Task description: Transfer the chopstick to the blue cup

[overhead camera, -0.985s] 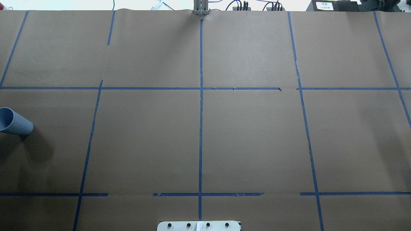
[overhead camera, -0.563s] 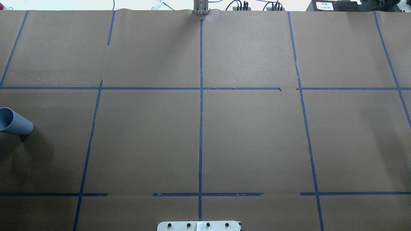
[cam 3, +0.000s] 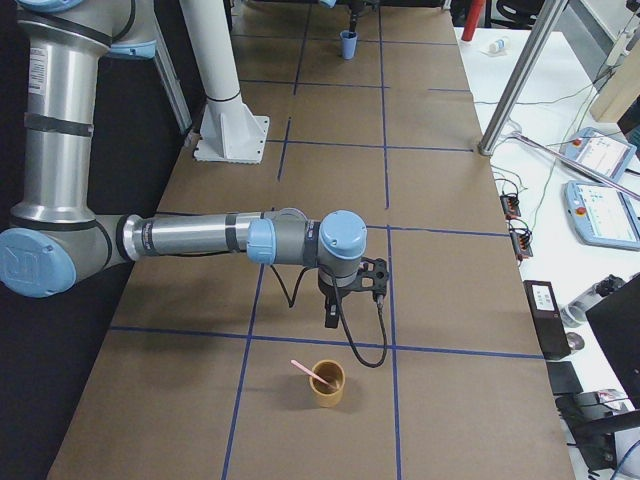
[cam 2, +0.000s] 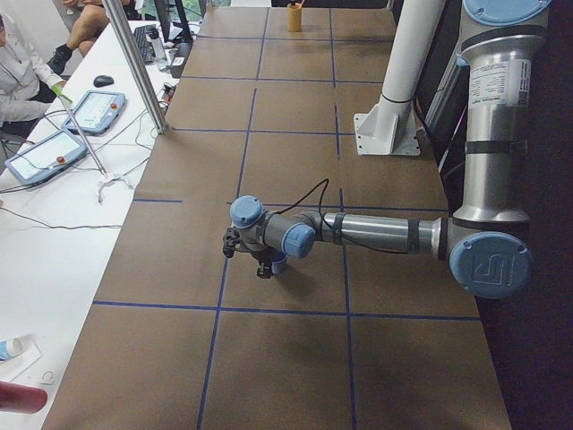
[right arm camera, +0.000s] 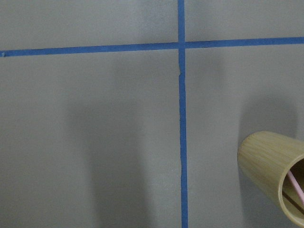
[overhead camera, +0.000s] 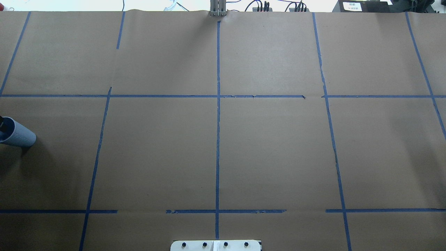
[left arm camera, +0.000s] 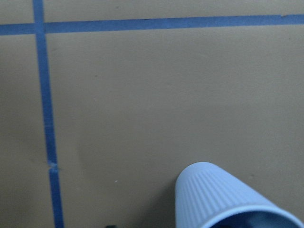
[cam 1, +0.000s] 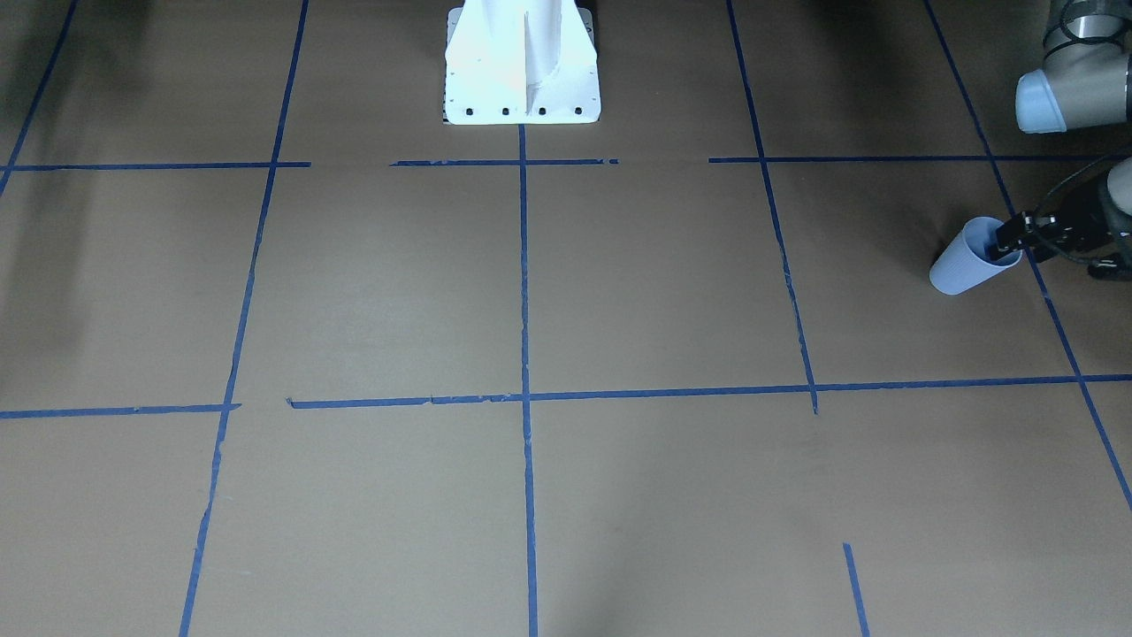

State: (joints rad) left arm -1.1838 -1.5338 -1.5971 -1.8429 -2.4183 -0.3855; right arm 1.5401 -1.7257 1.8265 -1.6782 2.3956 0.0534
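The brown-papered desk (overhead camera: pixel 156 150) is gridded with blue tape (overhead camera: pixel 217 139). A white side table (cam 2: pixel 45 260) beside it carries two tablets (cam 2: pixel 94 110); a metal post (cam 2: pixel 134 63) rises at the desk's edge.

The left arm (cam 2: pixel 385 235) stretches low and nearly level over the worktop (cam 1: pixel 619 292), entering the front-facing view at 3 o'clock. The left gripper (cam 1: pixel 1011 241) tips downward, and its jaws are partly open, though whether they are moving cannot be made out. The right arm (cam 3: pixel 200 238) reaches out level too. The right gripper (cam 3: pixel 330 318) hangs straight down below the wrist (cam 3: pixel 342 245), its jaws wide open.
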